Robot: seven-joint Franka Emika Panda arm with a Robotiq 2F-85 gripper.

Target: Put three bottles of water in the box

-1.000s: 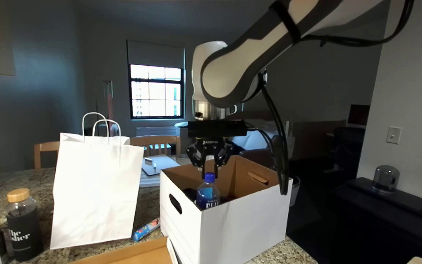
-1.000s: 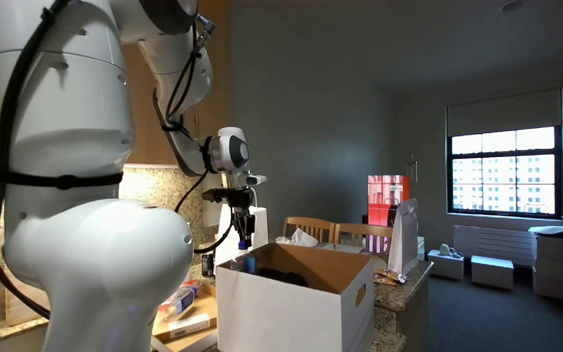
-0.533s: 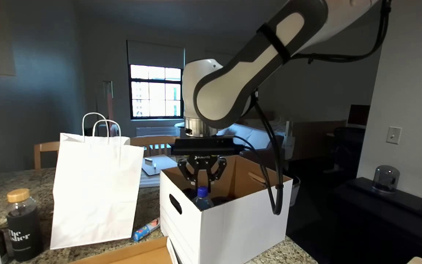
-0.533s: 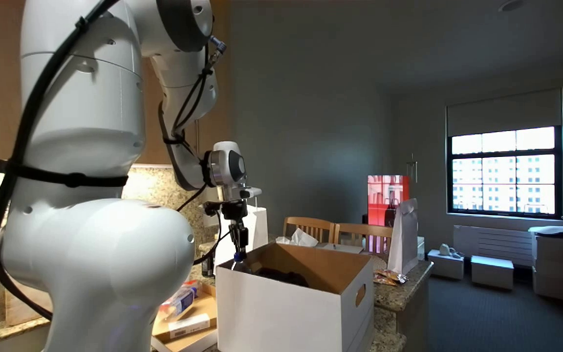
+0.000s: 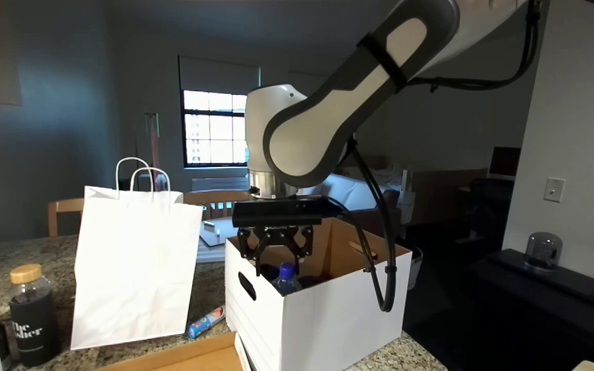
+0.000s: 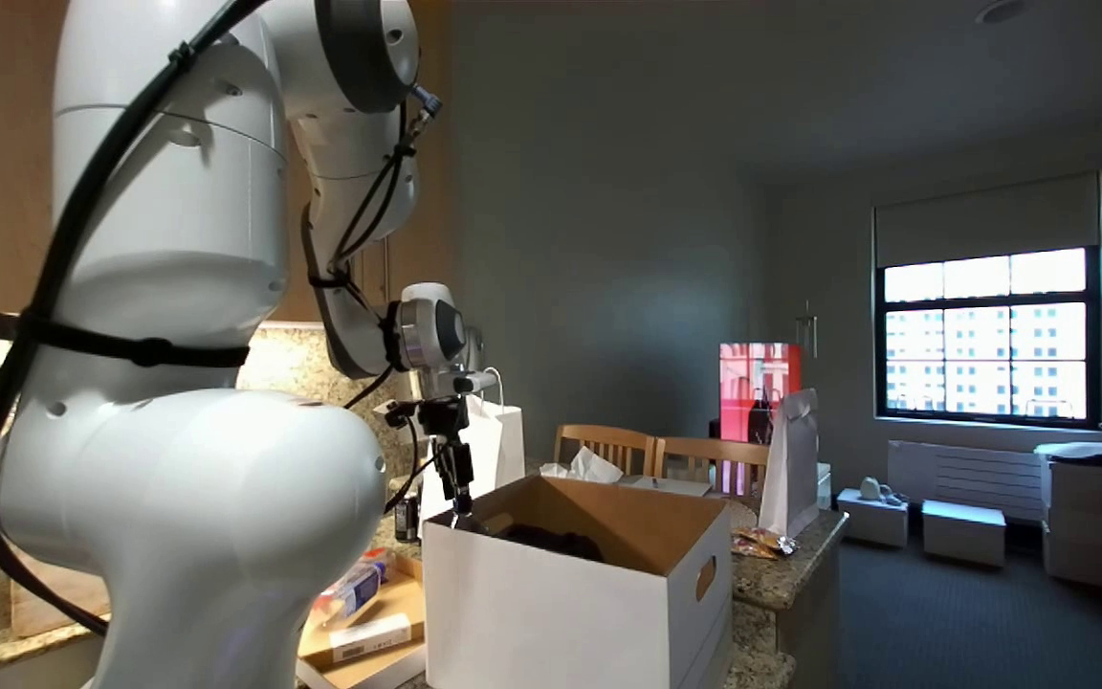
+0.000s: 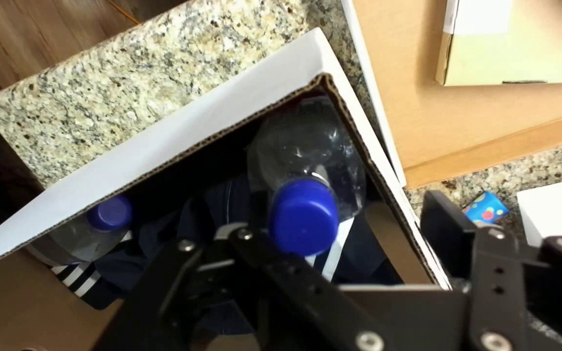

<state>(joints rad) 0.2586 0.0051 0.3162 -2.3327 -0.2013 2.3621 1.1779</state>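
Note:
The white box (image 5: 343,314) stands upright on the counter, brown inside. Inside one of its corners is a bottle of water (image 5: 287,273), seen from above in the wrist view by its blue cap (image 7: 304,217) and clear shoulder. My gripper (image 5: 278,269) is open just over that corner. In the wrist view its fingers (image 7: 444,214) stand wide apart, with the cap close to one of them and not gripped. A further bottle (image 7: 110,213) with a blue cap is inside the box. Another bottle (image 6: 352,588) lies outside, in a shallow cardboard tray.
Dark cloth with white stripes (image 7: 83,278) lies inside the box. The cardboard tray (image 5: 188,355) sits beside it with a small carton (image 6: 371,637). A white paper bag (image 5: 137,268), a blue tube (image 5: 207,322) and a dark-sleeved jar (image 5: 31,314) stand or lie nearby.
The bottle went down into the box corner with my gripper. The jaws then opened and let go of the cap, and the gripper has shifted slightly leftward in both exterior views.

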